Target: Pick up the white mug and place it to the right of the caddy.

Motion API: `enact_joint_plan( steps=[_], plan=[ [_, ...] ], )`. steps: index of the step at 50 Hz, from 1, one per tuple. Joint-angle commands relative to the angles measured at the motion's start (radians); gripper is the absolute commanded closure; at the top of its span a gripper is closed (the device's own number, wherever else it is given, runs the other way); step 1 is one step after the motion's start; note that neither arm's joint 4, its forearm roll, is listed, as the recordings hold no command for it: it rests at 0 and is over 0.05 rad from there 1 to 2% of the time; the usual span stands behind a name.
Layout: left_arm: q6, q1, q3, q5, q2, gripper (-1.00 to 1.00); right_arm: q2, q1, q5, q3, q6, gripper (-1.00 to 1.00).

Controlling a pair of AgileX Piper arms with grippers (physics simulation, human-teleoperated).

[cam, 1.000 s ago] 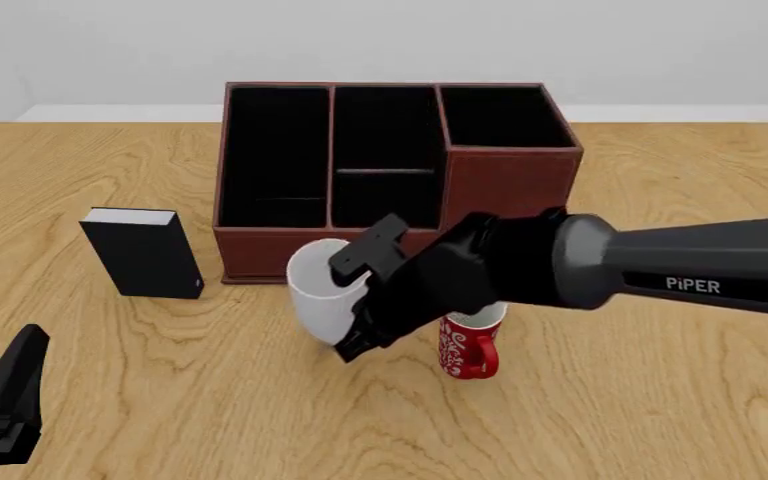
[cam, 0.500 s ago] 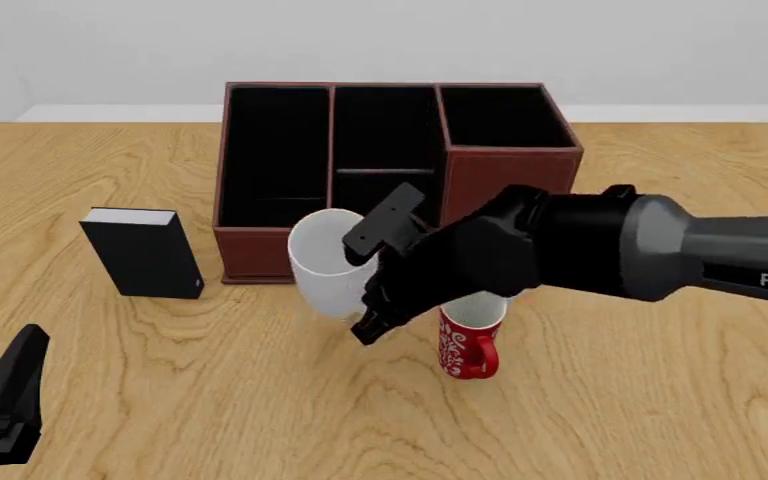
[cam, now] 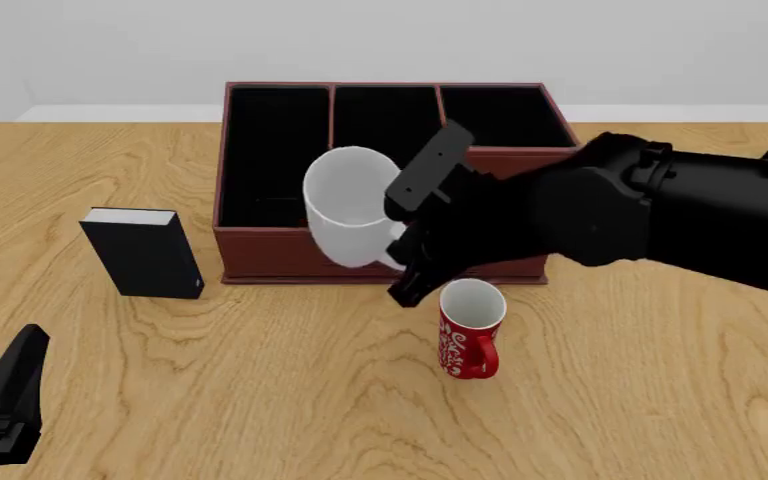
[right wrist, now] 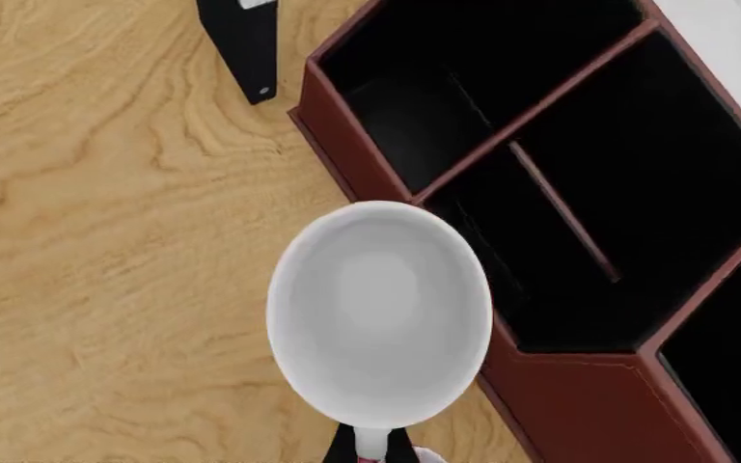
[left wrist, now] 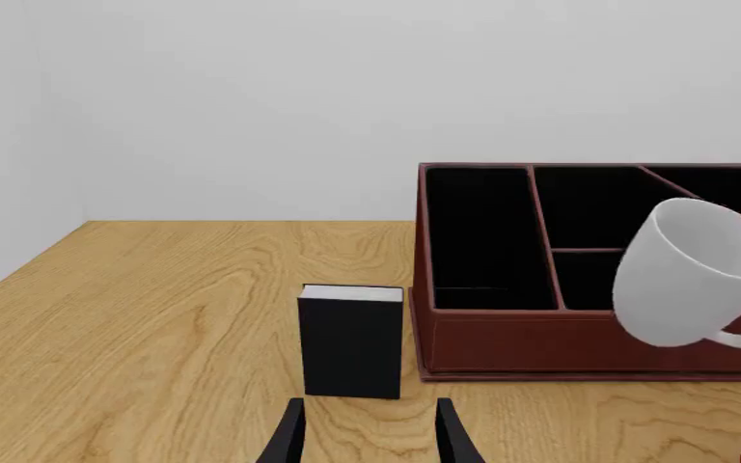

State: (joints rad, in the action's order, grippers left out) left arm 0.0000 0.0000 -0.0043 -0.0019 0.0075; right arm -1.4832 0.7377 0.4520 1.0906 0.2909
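The right pincer [cam: 404,255] pinches the mug [cam: 352,206] by its handle, the fingers pressed on the loop; in the right wrist view the handle disappears between the two finger tips at the frame edge. The mug hangs clear of the table [cam: 291,400], tilted, in front of the near wall of the caddy [cam: 277,255] and over its left and middle compartments as the front view shows it. From the pincer the mug body lies at about 10 o'clock in the front view, its opening axis leaning up and toward the camera.

The goal spot is the bare table to the right of the caddy, at about 3 o'clock from the mug. The move therefore turns on carrying the mug rightward past the caddy's taller right section. The red mug [cam: 470,325] stands just below the pincer at about 5 o'clock, near enough that a low sweep could likely knock it; a lift first looks the safer course.

The left pincer [left wrist: 368,436] is spread and holds nothing, low at the near left of the table, pointed at the black box [left wrist: 351,340]. It is well apart from the mug, so the right arm is the one placed to finish.
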Motion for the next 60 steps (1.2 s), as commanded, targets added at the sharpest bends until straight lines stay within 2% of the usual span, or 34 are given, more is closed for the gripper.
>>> enact_joint_plan(
  steps=[1, 15, 20, 32, 51, 60],
  plan=[
    [0.000, 0.000, 0.000, 0.000, 0.000, -1.00, 0.098, -0.028, 0.013, 0.001, 0.030, 1.00],
    [0.000, 0.000, 0.000, 0.000, 0.000, -1.00, 0.215, -0.081, 0.045, -0.011, 0.075, 1.00],
    [0.000, 0.000, 0.000, 0.000, 0.000, -1.00, 0.260, -0.089, 0.065, -0.010, 0.072, 1.00],
    [0.000, 0.000, 0.000, 0.000, 0.000, -1.00, 0.386, -0.161, 0.101, -0.043, 0.101, 1.00],
    [0.000, 0.000, 0.000, 0.000, 0.000, -1.00, 0.658, -0.303, 0.235, -0.082, 0.153, 1.00],
    [0.000, 0.000, 0.000, 0.000, 0.000, -1.00, 0.700, -0.343, 0.256, -0.101, 0.159, 1.00]
  ],
)
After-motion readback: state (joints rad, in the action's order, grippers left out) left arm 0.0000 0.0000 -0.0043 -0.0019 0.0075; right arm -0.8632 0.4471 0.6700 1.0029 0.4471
